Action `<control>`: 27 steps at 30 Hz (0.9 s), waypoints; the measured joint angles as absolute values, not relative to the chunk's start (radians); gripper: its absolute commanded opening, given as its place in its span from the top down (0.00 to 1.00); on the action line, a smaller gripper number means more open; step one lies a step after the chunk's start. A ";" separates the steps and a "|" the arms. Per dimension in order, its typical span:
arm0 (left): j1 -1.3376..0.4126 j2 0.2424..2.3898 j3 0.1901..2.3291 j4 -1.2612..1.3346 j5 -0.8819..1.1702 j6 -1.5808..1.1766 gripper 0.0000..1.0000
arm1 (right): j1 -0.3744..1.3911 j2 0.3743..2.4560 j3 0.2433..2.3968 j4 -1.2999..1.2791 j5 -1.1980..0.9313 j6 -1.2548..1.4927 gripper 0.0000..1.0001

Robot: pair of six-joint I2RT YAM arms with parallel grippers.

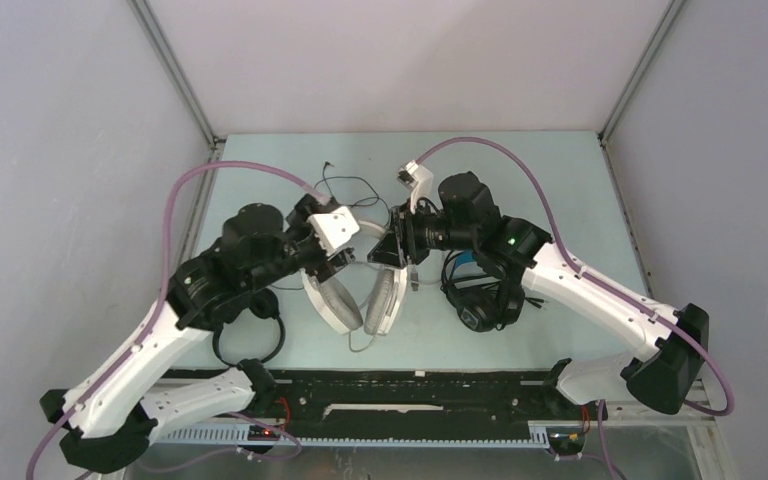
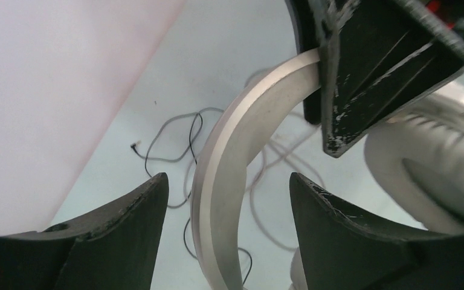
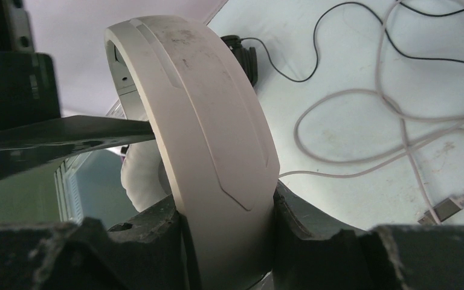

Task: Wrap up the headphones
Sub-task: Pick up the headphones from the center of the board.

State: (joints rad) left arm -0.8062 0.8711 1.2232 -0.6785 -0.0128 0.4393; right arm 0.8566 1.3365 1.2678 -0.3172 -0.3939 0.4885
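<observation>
The white-grey headphones hang in the air above mid-table with the earcups toward me. My right gripper is shut on their headband, which fills the gap between its jaws. My left gripper is open; its fingers stand on either side of the same headband without touching it. The grey cable lies loose on the table, its plug near the right gripper. The black headphones with blue accents lie under my right arm. The slim black headphones lie under my left arm.
A thin black cable trails across the back of the table and crosses the grey one. Grey walls close in the table on the left, back and right. A black rail runs along the near edge.
</observation>
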 measured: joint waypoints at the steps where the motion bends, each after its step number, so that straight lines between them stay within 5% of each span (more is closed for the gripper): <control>1: -0.812 0.888 1.227 -0.693 -0.025 0.449 0.27 | 0.857 1.336 1.268 -0.323 -0.405 0.490 1.00; 11: -0.865 0.978 1.232 -0.759 -0.152 0.517 0.36 | 0.870 1.336 1.268 -0.340 -0.434 0.490 1.00; 27: -0.918 0.940 1.232 -0.728 -0.159 0.580 0.32 | 0.873 1.339 1.268 -0.344 -0.447 0.490 1.00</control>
